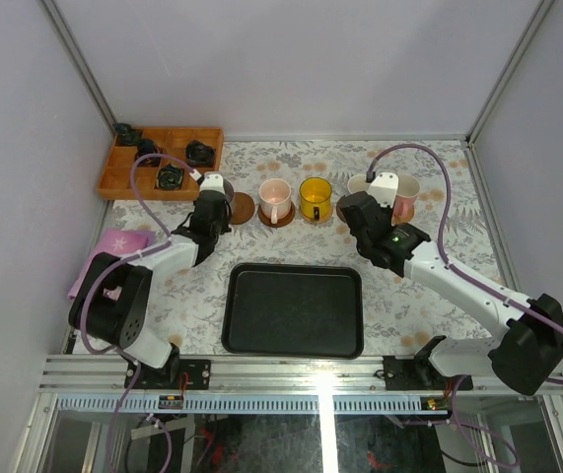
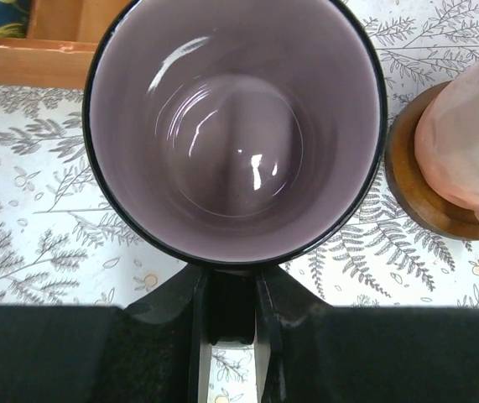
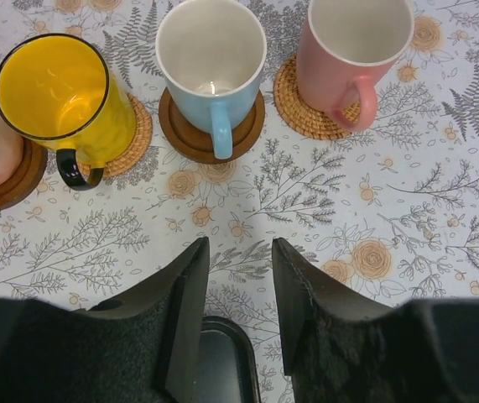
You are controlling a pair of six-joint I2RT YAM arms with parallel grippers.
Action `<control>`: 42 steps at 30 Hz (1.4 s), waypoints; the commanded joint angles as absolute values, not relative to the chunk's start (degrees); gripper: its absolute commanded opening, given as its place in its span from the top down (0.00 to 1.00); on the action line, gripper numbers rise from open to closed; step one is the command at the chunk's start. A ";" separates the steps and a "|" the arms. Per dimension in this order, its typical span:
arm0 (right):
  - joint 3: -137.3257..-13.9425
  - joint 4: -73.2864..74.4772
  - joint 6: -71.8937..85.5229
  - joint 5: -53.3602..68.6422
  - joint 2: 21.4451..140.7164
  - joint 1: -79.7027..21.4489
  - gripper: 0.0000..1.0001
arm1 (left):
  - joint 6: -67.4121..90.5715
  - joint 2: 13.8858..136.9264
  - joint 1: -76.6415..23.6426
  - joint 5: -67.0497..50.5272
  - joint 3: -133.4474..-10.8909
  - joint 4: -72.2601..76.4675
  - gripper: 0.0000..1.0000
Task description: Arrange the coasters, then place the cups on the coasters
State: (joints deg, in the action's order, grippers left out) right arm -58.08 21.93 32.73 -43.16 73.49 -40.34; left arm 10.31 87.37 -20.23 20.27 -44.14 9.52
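Observation:
My left gripper [image 2: 233, 290] is shut on the dark handle of the mauve-grey cup [image 2: 235, 126], which fills the left wrist view. From above, that gripper [image 1: 219, 197] sits beside a brown coaster [image 1: 246, 209]; whether the cup rests on it is hidden. The pale pink cup [image 1: 275, 200] stands on a wooden coaster [image 2: 415, 189]. Set on their own coasters are the yellow cup [image 3: 54, 96], the blue-handled cup [image 3: 211, 67] and the pink-handled cup [image 3: 352, 46]. My right gripper [image 3: 239, 252] is open and holds nothing, just short of the blue-handled cup.
A black tray [image 1: 294, 310] lies at the near middle, its corner under my right gripper. A wooden box [image 1: 121, 182] with small black objects stands at the back left. A pink cloth [image 1: 113, 246] lies by the left arm.

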 commanded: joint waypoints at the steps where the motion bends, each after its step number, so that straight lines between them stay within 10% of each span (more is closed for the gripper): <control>1: -57.88 20.25 32.62 -46.52 71.85 -39.89 0.57 | 7.41 89.70 -18.81 14.65 -48.09 22.59 1.00; 42: -59.79 19.12 31.26 -42.96 76.43 -39.90 0.57 | 10.11 95.04 -18.58 14.14 -50.42 16.80 1.00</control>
